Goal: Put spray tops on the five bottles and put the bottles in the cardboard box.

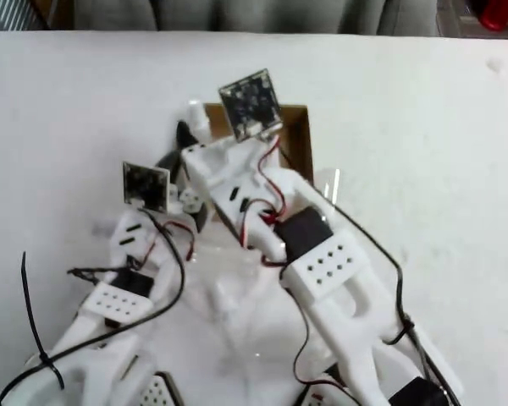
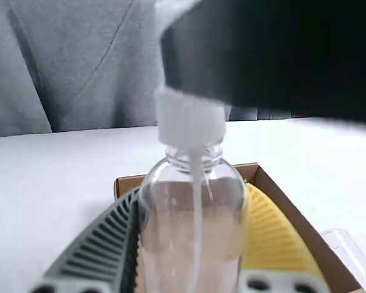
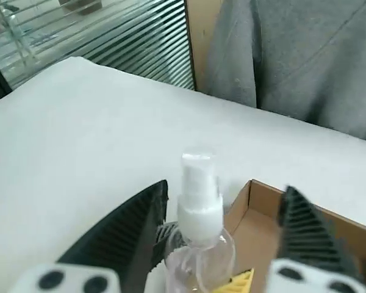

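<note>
Bottle [image 2: 171, 244] is pinched upright between the grey and the yellow finger of the left claw [image 2: 192, 201]. It is over the cardboard box [image 2: 280, 195], within its walls as far as I can judge. The right claw [image 3: 226, 192] is above the bottle with its two black fingers spread, one on each side of the spray top [image 3: 198, 198], and I see no contact with it. The spray top sits on the neck with its tube hanging down inside the clear body. The thread of the neck shows under the white collar, so I judge it is not yet tightened. To do this step well, the right claw should close on the collar, not on the thin nozzle. It should be centred over the neck and turn or press straight down, because a tilted push could cross the thread. The left claw needs a firm pinch so the bottle does not spin. Around the box lies the white desk [image 3: 79, 122].
</note>
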### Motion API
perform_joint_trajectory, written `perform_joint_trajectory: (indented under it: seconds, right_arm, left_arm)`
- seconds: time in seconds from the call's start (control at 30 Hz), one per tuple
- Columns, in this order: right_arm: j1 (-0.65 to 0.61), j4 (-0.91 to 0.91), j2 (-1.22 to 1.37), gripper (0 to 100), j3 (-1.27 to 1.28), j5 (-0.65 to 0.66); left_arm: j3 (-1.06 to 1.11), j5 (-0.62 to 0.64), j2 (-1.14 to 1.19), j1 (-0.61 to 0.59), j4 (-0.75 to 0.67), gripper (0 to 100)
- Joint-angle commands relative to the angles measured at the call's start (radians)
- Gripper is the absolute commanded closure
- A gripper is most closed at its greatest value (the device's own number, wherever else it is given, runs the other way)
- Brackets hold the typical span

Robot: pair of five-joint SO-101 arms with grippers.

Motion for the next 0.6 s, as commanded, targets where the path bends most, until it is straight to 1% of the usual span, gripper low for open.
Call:
perform_joint_trajectory:
  seconds: [0.0, 0.1, 0.17, 0.23, 0.3, 0.33, 0.4, 0.43, 0.57]
  right_arm:
    - [-0.004, 0.084, -0.013, 68.3, -0.147, -0.009]
    - [0.048, 0.114, -0.008, 69.7, -0.232, -0.009]
    - [0.088, 0.114, -0.002, 74.3, -0.267, -0.005]
    - [0.111, 0.108, 0.007, 83.7, -0.284, -0.002]
    - [0.119, 0.045, 0.033, 97.6, -0.284, 0.0]
    - [0.12, 0.007, 0.051, 99.5, -0.284, 0.0]
    - [0.119, -0.048, 0.093, 93.1, -0.284, 0.0]
    - [0.113, -0.067, 0.108, 92.6, -0.284, 0.0]
    - [0.071, -0.102, 0.154, 98.9, -0.311, 0.0]
  left_arm:
    - [-0.012, 0.012, -0.041, -0.01, -0.029, 98]
    - [-0.012, 0.012, -0.041, -0.01, -0.029, 98]
    - [-0.012, 0.012, -0.041, -0.01, -0.029, 98]
    - [-0.012, 0.012, -0.041, -0.01, -0.029, 98]
    - [-0.012, 0.012, -0.041, -0.01, -0.029, 98]
    - [-0.012, 0.012, -0.041, -0.01, -0.029, 98]
    - [-0.012, 0.011, -0.041, -0.01, -0.029, 98]
    - [-0.012, 0.009, -0.041, -0.01, -0.029, 98]
    - [-0.011, 0.008, -0.041, -0.01, -0.029, 98]
